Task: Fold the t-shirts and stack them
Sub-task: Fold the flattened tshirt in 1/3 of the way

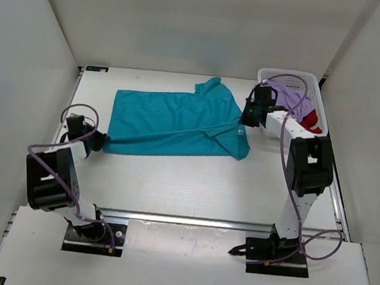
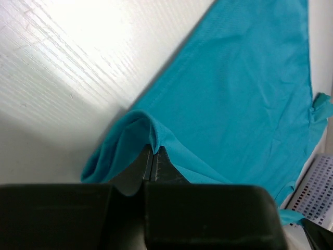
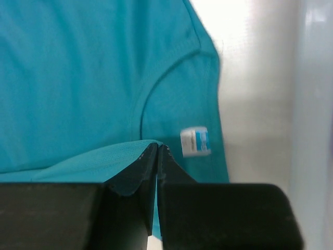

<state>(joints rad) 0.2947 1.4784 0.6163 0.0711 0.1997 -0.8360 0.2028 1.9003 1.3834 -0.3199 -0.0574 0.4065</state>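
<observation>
The teal t-shirt [image 1: 171, 123] lies spread on the worktop [image 1: 192, 183], with the left pincer [image 1: 99, 142] pinching its near-left corner and the right pincer [image 1: 245, 118] pinching its right edge. I'd open both, letting go of the cloth. The lavender t-shirt [image 1: 291, 99] and red t-shirt [image 1: 313, 120] sit in the basket [image 1: 289, 75], far right.

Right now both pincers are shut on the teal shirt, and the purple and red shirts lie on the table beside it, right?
Not quite: the top view shows the purple shirt and red shirt in the white basket. The left pincer and right pincer are indeed shut on the teal shirt.
</observation>
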